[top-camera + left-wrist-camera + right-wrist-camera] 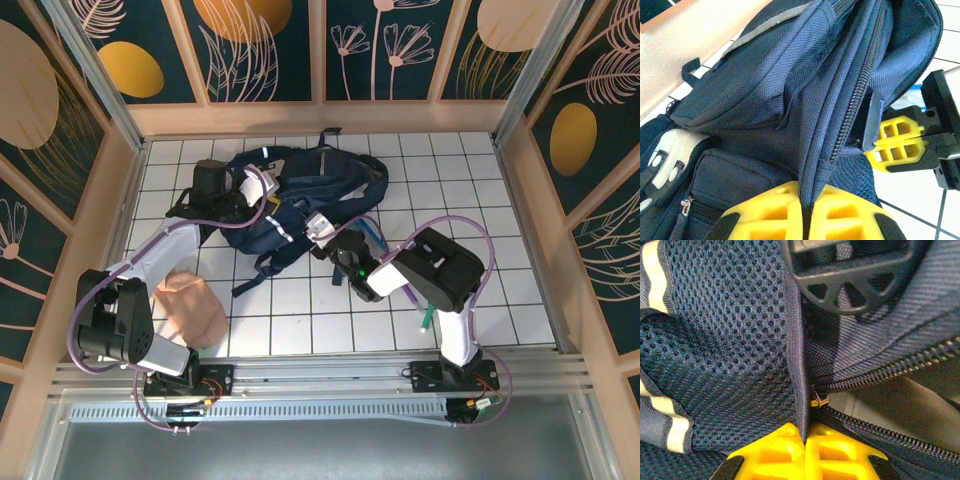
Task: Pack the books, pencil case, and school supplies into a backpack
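Top cam: high above the tabletop near edge, looking down across all of it. Both wrist cams: pressed close to the backpack, which all views share.

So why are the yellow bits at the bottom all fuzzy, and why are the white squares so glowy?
Left wrist view: the left gripper sits too close to the lens, so its fingers blur while the backpack is sharp; the tiles at right are washed out by glare. Right wrist view: the right gripper blurs the same way. Top view: even light, soft shadows.
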